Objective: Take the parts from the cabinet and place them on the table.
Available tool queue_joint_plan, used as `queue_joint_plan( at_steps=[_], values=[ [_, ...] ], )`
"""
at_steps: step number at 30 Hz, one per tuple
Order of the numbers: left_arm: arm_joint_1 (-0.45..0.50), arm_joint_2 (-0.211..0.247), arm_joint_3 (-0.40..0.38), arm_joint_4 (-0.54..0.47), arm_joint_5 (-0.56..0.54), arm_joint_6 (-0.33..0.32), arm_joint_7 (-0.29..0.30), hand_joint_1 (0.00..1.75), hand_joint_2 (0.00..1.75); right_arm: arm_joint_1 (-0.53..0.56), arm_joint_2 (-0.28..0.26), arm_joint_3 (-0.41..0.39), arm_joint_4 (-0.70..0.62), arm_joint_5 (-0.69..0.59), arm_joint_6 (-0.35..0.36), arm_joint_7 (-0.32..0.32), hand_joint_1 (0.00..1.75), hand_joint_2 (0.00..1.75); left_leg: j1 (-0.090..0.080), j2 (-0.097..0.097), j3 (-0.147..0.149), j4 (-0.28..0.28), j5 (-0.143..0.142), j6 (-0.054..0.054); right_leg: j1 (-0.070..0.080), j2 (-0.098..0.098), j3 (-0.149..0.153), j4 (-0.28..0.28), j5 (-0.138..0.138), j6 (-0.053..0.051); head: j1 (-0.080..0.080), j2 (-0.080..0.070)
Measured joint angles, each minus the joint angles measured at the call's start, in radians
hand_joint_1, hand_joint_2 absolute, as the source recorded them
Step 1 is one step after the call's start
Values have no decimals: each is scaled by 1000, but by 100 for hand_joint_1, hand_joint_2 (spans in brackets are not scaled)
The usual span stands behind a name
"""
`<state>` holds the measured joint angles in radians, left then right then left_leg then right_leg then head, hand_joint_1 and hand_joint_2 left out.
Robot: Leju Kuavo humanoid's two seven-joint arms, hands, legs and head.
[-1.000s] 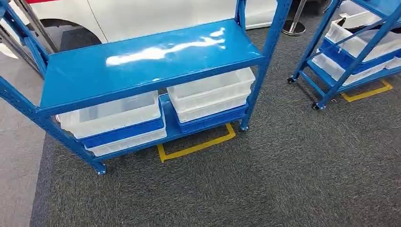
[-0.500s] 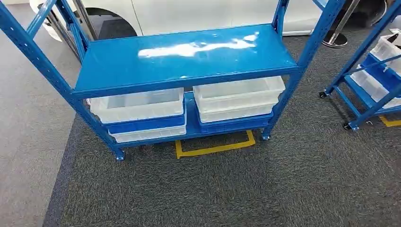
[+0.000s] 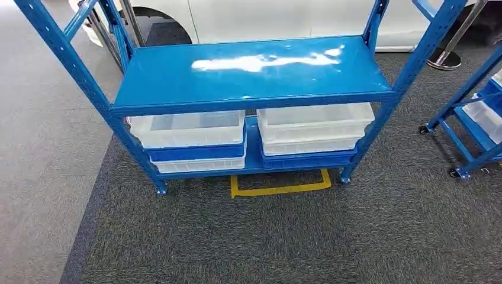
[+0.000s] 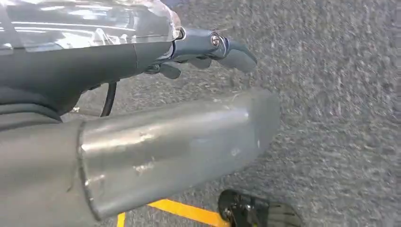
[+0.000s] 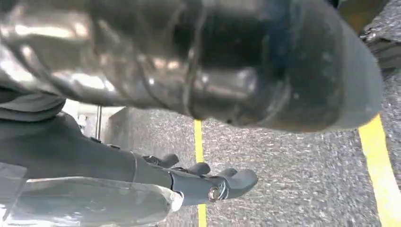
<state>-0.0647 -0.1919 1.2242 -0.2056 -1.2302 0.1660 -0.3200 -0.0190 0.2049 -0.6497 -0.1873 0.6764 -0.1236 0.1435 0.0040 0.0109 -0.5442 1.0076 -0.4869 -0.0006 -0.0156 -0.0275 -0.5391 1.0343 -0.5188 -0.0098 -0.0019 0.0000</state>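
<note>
Facing a blue rack/cabinet (image 3: 251, 74) on fixed feet, standing on dark grey carpet (image 3: 284, 236), w/ a white car body (image 3: 278, 18) behind it. Top shelf is bare glossy blue w/ light glare. Lower shelf carries two stacks of bins side by side: left stack (image 3: 192, 142) and right stack (image 3: 311, 135), each a clear/white bin on top (two on the right), blue bin under, left one w/ another white bin at the bottom. Can't tell if any parts sit inside. Second blue rack (image 3: 473, 118) w/ white bins at the right edge, well apart. Yellow floor tape (image 3: 281, 186) just in front of the cabinet's lower shelf. Left hand (image 4: 208, 52) hangs over carpet, fingers loosely extended, holding nothing. Right hand (image 5: 203, 182) likewise over carpet near yellow tape, fingers apart, released.
</note>
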Motion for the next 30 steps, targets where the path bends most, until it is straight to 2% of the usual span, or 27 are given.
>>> queue_joint_plan(
  at_steps=[1,3,4,6,7,8,9,10,12,13,14,15,16,17,18,19,20,22,23,24,25,27,28,29,30],
  values=[
    [0,0,0,0,0,0,0,0,0,0,0,0,0,0,0,0,0,0,0,-1,-1,-1,1,1,-1,1,0,-1,0,1,0,0],
    [1,-1,-1,0,-6,-3,-1,0,0,-2,0,-1,0,2,0,0,0,0,-3,-3,-2,-7,0,10,-2,0,9,1,11,14,0,0],
    [5,-3,-1,0,-9,-5,-1,0,0,-2,0,-6,0,3,0,0,0,0,8,-10,41,-31,4,32,-4,13,-1,54,-15,27,3,0],
    [3,-3,-1,0,-10,-7,-1,0,0,-2,-1,-9,0,3,0,0,0,0,5,-11,44,-29,1,38,-5,21,-79,186,-85,29,3,0],
    [4,-3,-1,0,-11,-7,0,0,0,-2,-2,-10,0,4,0,0,0,0,3,-12,46,-29,-3,40,-5,22,-127,257,-112,32,3,0],
    [5,-3,-1,0,-12,-8,0,0,0,-2,-2,-11,0,5,0,0,0,0,2,-15,50,-28,-7,40,-5,23,-157,294,-113,34,3,0],
    [6,-3,-1,0,-12,-9,0,0,0,0,-2,-12,0,5,0,0,0,0,1,-18,56,-28,-12,38,-5,23,-163,284,-90,35,3,0],
    [7,-4,-1,0,-13,-10,1,0,0,2,-3,-15,0,5,0,0,0,0,1,-21,65,-28,-18,36,-5,23,-150,236,-44,32,3,0],
    [8,-6,-1,0,-17,-10,1,0,0,5,-5,-17,0,5,0,0,0,0,1,-27,92,-28,-37,29,-4,24,-85,63,74,25,3,0],
    [11,-7,-2,0,-18,-10,1,0,0,7,-7,-18,0,5,0,0,0,0,3,-26,93,-30,-43,25,0,25,-70,37,76,16,3,0],
    [5,-8,-2,0,-19,-10,1,0,0,6,-8,-19,0,5,0,0,0,0,-1,-27,97,-23,-50,17,8,26,-84,10,41,14,4,0],
    [2,-8,-2,0,-20,-10,2,0,0,3,-8,-19,0,6,0,-1,0,0,-2,-25,88,-23,-56,9,8,27,-79,21,57,4,6,0],
    [4,-8,-2,0,-20,-10,2,0,0,2,-8,-19,0,6,0,-1,0,0,-2,-25,105,-15,-59,5,5,28,-78,17,52,-2,6,0],
    [3,-8,-2,0,-20,-11,2,0,0,3,-8,-19,0,6,0,-1,0,0,-3,-25,108,-14,-59,3,6,28,-71,17,48,-7,6,0],
    [3,-7,-2,0,-20,-11,2,0,0,4,-8,-20,0,6,0,-1,0,0,-2,-26,107,-8,-67,-1,1,28,-55,13,46,-13,6,0],
    [3,-7,-3,0,-21,-10,2,0,0,5,-8,-21,0,6,0,0,0,0,1,-22,96,29,-75,-6,1,24,-43,6,41,-20,6,0],
    [2,-8,-3,0,-23,-11,2,0,0,4,-8,-23,0,6,0,0,0,0,2,-18,64,85,-91,-12,1,23,-36,4,37,-24,4,0],
    [2,-8,-3,0,-27,-11,2,0,0,1,-8,-23,0,6,0,0,0,0,9,-18,-31,225,-143,-23,1,23,-27,4,26,-28,4,0],
    [3,-8,-3,0,-28,-11,2,0,0,1,-8,-24,0,6,-1,0,0,0,10,-18,-69,267,-161,-27,1,24,-19,4,18,-28,5,0],
    [5,-8,-3,0,-30,-11,2,0,0,2,-8,-24,0,6,-1,0,0,0,10,-17,-90,274,-159,-30,1,25,-8,4,9,-26,3,0],
    [8,-8,-3,0,-30,-11,3,0,0,2,-8,-24,0,6,-1,0,0,0,11,-17,-92,239,-127,-29,0,26,7,4,-2,-23,4,0],
    [9,-8,-3,0,-32,-11,3,0,0,5,-8,-25,0,8,-1,0,0,0,11,-15,-60,98,-18,-20,-1,25,37,4,-22,-17,4,0],
    [10,-8,-3,0,-32,-11,4,0,0,6,-8,-25,0,9,-1,0,0,0,10,-11,-48,28,43,-12,-1,23,41,2,-32,-13,4,0],
    [10,-8,-4,0,-32,-12,6,0,0,3,-8,-25,2,9,-1,1,0,0,2,-9,-57,44,9,-8,1,24,51,3,-36,-8,5,0],
    [9,-8,-4,0,-34,-13,6,0,0,1,-8,-25,1,9,-1,1,0,0,-2,-8,-55,34,-5,0,1,25,46,0,-40,1,3,0]
  ],
)
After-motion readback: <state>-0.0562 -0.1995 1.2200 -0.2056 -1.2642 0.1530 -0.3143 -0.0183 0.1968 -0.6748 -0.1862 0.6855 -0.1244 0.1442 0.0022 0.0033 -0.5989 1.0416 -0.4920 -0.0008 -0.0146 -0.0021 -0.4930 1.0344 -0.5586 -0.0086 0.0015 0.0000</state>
